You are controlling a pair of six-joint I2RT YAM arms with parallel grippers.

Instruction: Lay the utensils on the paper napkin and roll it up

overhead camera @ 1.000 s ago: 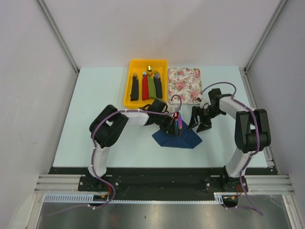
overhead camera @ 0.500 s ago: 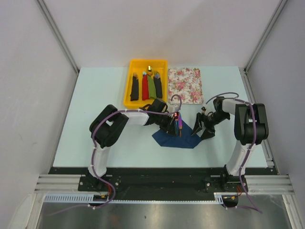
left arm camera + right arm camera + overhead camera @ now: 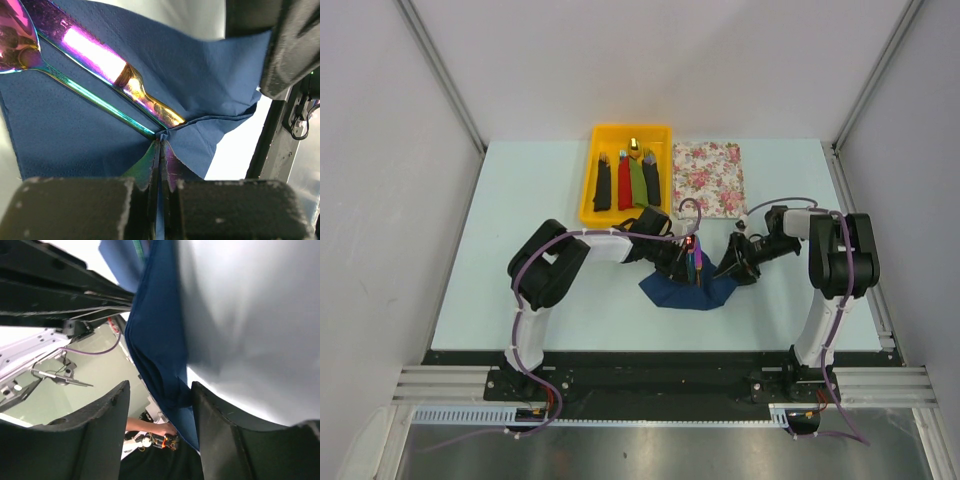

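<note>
The navy paper napkin (image 3: 695, 296) lies crumpled at mid-table, with the two iridescent utensils (image 3: 697, 262) on it. In the left wrist view the spoon (image 3: 20, 47) and the second slim piece (image 3: 95, 54) lie side by side on the napkin (image 3: 60, 130). Their handle ends meet at my left gripper (image 3: 161, 150). My left gripper (image 3: 687, 264) is shut, with a thin fold of napkin pinched between its jaws. My right gripper (image 3: 733, 269) is open at the napkin's right corner. A raised napkin edge (image 3: 160, 345) hangs between its spread fingers (image 3: 100, 430).
A yellow tray (image 3: 588, 195) at the back holds black, red and green bundles (image 3: 626, 180) with gold-tipped pieces. The floral mat (image 3: 708, 178) lies to its right, just behind my right arm. My right arm's dark body (image 3: 295, 50) shows close by in the left wrist view.
My right gripper has turned and shifted slightly at the napkin's right corner. That corner has lifted and folded inward, so the napkin looks narrower. The left gripper has stayed put.
</note>
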